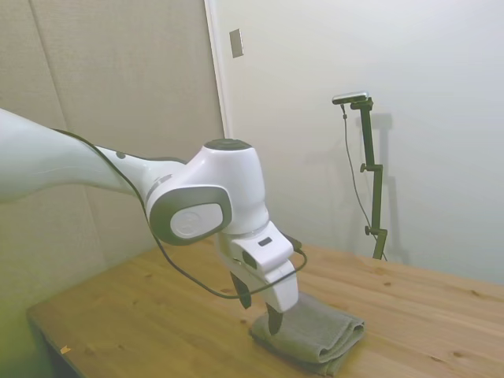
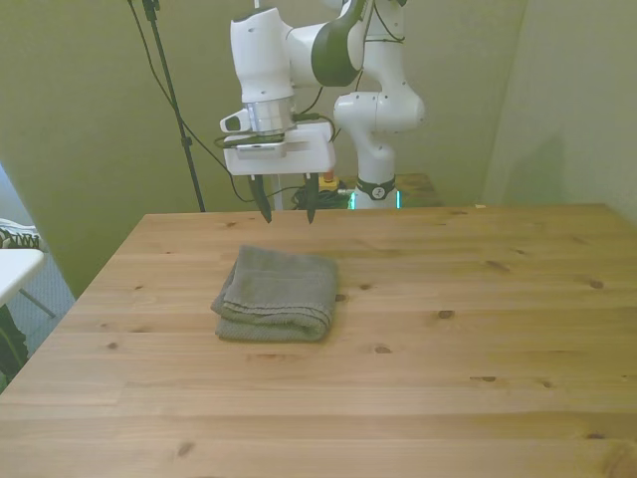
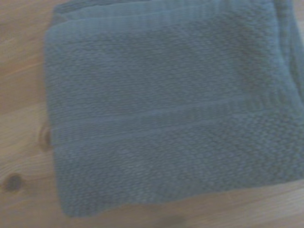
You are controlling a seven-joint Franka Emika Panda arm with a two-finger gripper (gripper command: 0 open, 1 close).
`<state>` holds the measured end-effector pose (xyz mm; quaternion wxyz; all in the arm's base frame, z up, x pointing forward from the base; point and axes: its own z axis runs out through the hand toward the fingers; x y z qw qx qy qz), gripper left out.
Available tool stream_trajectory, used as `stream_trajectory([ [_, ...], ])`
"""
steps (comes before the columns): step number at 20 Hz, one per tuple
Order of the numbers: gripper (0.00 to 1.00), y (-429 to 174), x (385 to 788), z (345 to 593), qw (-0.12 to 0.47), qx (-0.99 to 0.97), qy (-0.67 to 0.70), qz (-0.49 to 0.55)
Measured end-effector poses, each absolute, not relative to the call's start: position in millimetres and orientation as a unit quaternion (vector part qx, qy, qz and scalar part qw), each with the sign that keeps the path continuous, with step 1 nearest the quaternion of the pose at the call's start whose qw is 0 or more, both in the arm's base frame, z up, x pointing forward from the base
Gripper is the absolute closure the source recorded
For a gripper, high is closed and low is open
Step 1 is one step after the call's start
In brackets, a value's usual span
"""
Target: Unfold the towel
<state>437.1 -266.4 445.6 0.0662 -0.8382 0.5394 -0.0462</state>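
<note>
Grey-green, thick folded terry towel point(image 2: 276, 292) sits on the wooden counter point(image 2: 478, 329) under our white arm's jaws, parted and empty, so we reckon they might pinch every layer together.

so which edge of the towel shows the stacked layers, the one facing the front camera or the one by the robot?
The towel edge facing the front camera: stacked folds show there.

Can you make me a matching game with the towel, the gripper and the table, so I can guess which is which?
Things:
1. towel
2. gripper
3. table

Descriptions:
A. wooden, with dark knots
B. open, up in the air above the towel's far edge
C. grey-green, folded, lying flat

Pairs: 1-C, 2-B, 3-A
</note>
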Motion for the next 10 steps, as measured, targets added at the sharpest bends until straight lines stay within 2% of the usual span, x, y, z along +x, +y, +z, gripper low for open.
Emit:
stream_trajectory([
  [10,0.0,-341,440,418,0.118,-0.819,0.56,-0.03],
])
